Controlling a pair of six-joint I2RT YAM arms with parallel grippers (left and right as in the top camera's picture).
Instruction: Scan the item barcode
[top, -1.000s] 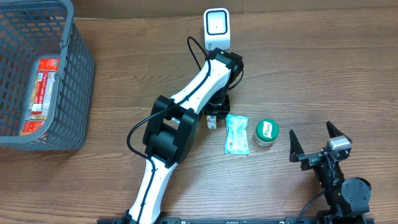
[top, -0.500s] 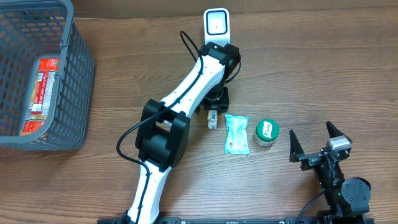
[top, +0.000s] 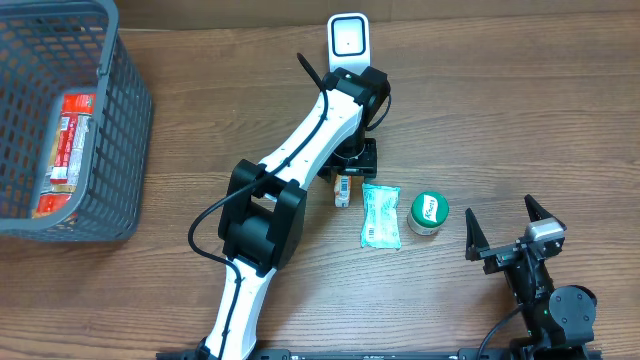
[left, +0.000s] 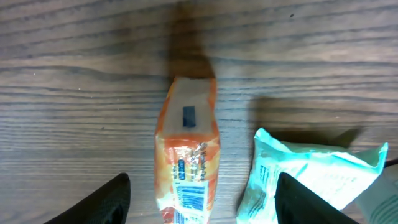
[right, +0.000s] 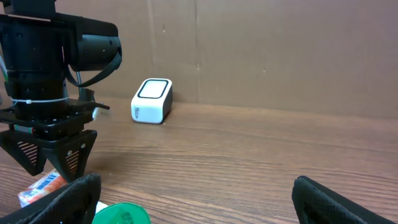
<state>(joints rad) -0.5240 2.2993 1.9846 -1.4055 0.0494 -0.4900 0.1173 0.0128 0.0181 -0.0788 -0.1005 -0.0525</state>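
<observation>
An orange snack packet (left: 186, 155) lies flat on the wooden table, barcode (left: 191, 198) facing up. My left gripper (left: 202, 199) hangs straight above it, open, with a black finger on each side and a gap to the packet on both. From overhead the packet (top: 342, 190) pokes out below the left gripper (top: 352, 165). The white scanner (top: 349, 45) stands just beyond, at the table's far edge; the scanner (right: 151, 101) also shows in the right wrist view. My right gripper (top: 507, 228) rests near the front right, open and holding nothing.
A teal pouch (top: 380, 215) lies right beside the orange packet, and a green-lidded tub (top: 429, 212) stands to its right. A grey mesh basket (top: 125, 140) at the far left holds a red packet (top: 68, 150). A cardboard wall (right: 261, 50) backs the table.
The left gripper's jaws have spread wider over the orange packet, and the left arm's elbow has swung a little to the left. The right arm has not moved.
</observation>
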